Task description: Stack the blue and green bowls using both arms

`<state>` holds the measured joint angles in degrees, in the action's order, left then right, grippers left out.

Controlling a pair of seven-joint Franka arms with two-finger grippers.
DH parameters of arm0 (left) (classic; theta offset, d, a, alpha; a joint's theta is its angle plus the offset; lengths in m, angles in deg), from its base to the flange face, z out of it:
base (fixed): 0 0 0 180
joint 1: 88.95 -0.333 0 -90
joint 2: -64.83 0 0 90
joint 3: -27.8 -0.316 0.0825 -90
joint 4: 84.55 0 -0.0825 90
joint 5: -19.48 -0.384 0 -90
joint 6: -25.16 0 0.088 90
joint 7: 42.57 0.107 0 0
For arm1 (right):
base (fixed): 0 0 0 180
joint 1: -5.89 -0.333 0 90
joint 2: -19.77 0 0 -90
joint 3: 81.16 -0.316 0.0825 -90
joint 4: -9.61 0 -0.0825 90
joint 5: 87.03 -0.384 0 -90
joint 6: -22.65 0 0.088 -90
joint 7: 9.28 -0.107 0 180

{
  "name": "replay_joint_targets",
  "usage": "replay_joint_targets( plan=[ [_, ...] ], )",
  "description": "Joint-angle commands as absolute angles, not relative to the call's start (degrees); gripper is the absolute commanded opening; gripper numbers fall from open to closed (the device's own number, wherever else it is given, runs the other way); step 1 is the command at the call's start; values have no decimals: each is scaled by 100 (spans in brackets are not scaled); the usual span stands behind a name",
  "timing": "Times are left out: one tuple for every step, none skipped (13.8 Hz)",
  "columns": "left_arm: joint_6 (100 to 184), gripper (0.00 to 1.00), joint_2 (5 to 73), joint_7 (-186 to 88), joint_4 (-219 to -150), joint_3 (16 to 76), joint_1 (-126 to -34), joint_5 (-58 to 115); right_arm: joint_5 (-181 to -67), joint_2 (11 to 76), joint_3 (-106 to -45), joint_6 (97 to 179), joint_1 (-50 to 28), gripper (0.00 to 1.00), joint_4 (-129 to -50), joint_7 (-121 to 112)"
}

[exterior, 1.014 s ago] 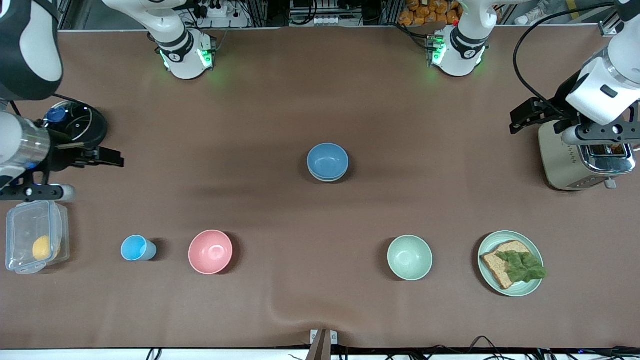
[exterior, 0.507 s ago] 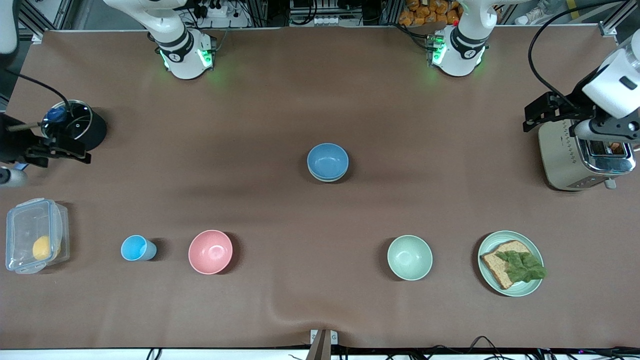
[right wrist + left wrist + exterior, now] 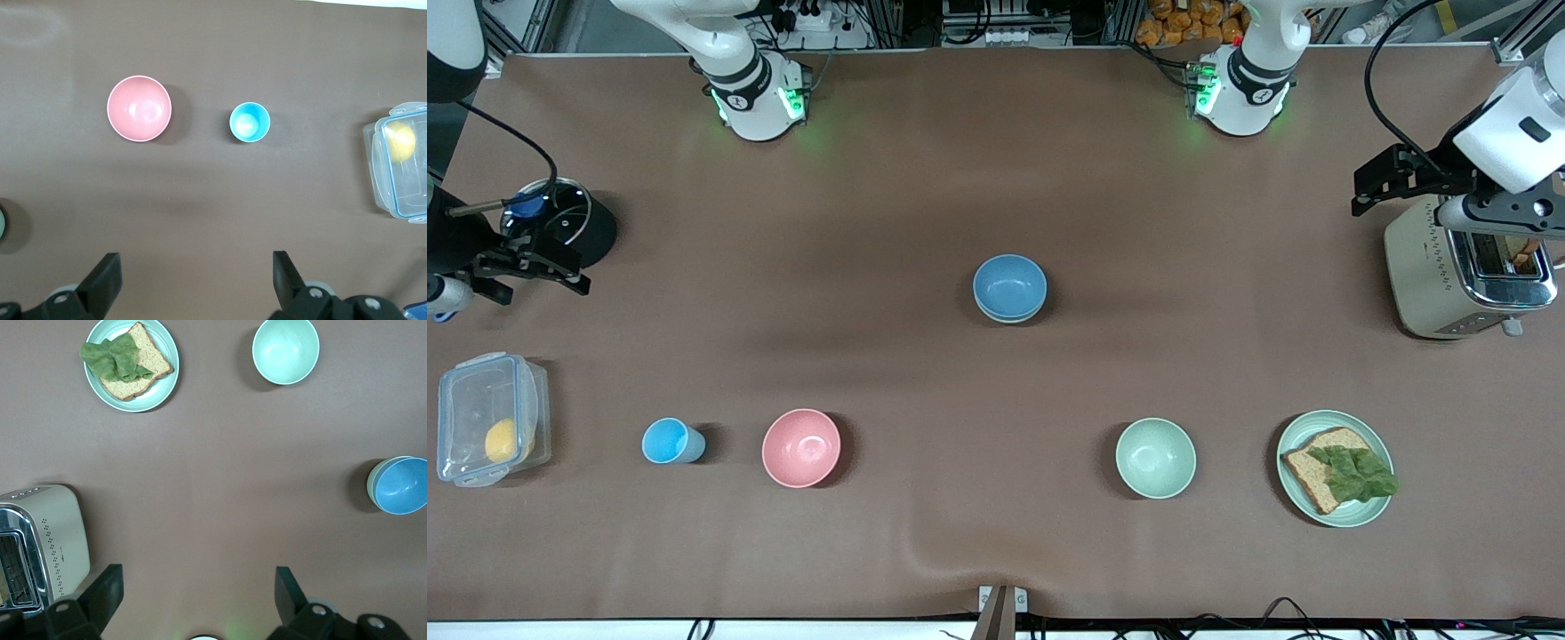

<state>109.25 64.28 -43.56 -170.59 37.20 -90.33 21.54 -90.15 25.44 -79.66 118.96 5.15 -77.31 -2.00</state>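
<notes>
The blue bowl (image 3: 1009, 284) sits mid-table, nested inside the green bowl (image 3: 997, 316), of which only a pale rim shows under it. The left wrist view shows the same blue bowl (image 3: 401, 485) with the green rim (image 3: 370, 484) around it. My left gripper (image 3: 1383, 182) is open and empty, up over the toaster at the left arm's end; its wrist view shows the left gripper (image 3: 197, 587) with jaws wide apart. My right gripper (image 3: 534, 265) is open and empty beside the black pot at the right arm's end, and shows as the right gripper (image 3: 195, 270) in its own view.
A mint-green bowl (image 3: 1155, 458) and a plate with bread and lettuce (image 3: 1378, 511) lie nearer the front camera. A pink bowl (image 3: 801, 447), light-blue cup (image 3: 667, 441) and clear lidded box (image 3: 489, 418) lie toward the right arm's end. Toaster (image 3: 1432, 276), black pot (image 3: 591, 236).
Both arms have risen slightly and shifted a little at their own ends of the table. The stacked bowls have not moved.
</notes>
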Motion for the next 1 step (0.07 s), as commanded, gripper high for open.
replay_joint_targets(
  plan=[
    [10804,100,6491,-4248,-17033,3738,-9062,2247,-8870,2320,-7993,12012,510,100,-7995,-128]
  ],
)
